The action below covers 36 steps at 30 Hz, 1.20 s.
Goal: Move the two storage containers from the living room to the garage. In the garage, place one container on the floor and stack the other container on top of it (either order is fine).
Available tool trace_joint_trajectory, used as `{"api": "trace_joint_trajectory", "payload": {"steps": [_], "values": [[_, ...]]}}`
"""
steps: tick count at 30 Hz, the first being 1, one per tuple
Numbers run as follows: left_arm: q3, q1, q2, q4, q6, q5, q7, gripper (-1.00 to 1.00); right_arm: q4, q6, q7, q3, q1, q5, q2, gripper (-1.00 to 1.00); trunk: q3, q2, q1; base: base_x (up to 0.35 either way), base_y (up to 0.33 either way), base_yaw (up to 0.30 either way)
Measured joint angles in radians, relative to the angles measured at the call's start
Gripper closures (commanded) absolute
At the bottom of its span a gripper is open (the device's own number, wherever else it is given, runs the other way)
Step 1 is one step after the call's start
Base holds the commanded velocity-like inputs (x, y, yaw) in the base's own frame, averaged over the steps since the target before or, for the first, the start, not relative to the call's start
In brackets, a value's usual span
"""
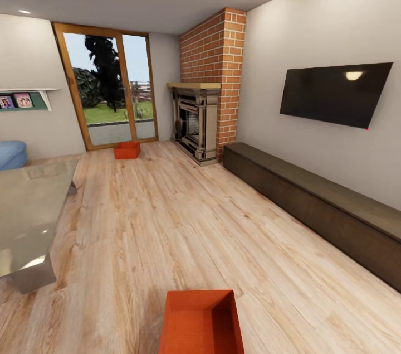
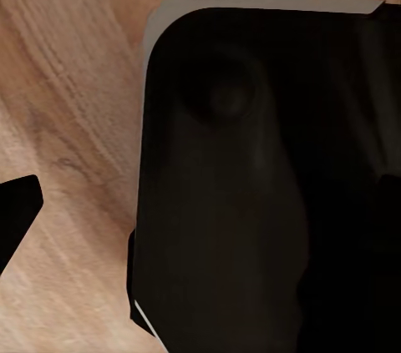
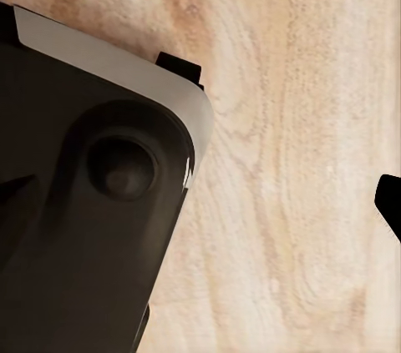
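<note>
You see two straight-walled orange-red bins, near container [image 1: 201, 323] and far container [image 1: 127, 150], on grained wood planks [image 1: 184, 220]; either pincer's state you cannot tell.

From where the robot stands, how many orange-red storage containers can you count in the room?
2. The near container sits on the wood floor just ahead of the robot; the far container sits by the glass door, left of the fireplace. None seems hidden.
</note>
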Motion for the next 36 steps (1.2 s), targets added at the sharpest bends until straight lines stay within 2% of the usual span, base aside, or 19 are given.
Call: {"api": "trace_joint_trajectory", "payload": {"steps": [11, 36], "values": [[0.0, 0.0, 0.0, 0.0, 0.0, 0.0, 0.0, -1.0, 0.0, -0.001, 0.0, -0.001, 0.0, 0.0, -0.001, -1.0, 0.0, 0.0, 0.0, 0.006, -0.002, 0.122], [0.0, 0.0, 0.0, 0.0, 0.0, 0.0, 0.0, -1.0, 0.0, 0.0, 0.0, -0.002, 0.0, 0.0, -0.001, -1.0, 0.0, 0.0, 0.0, 0.0, 0.0, 0.005]]}}
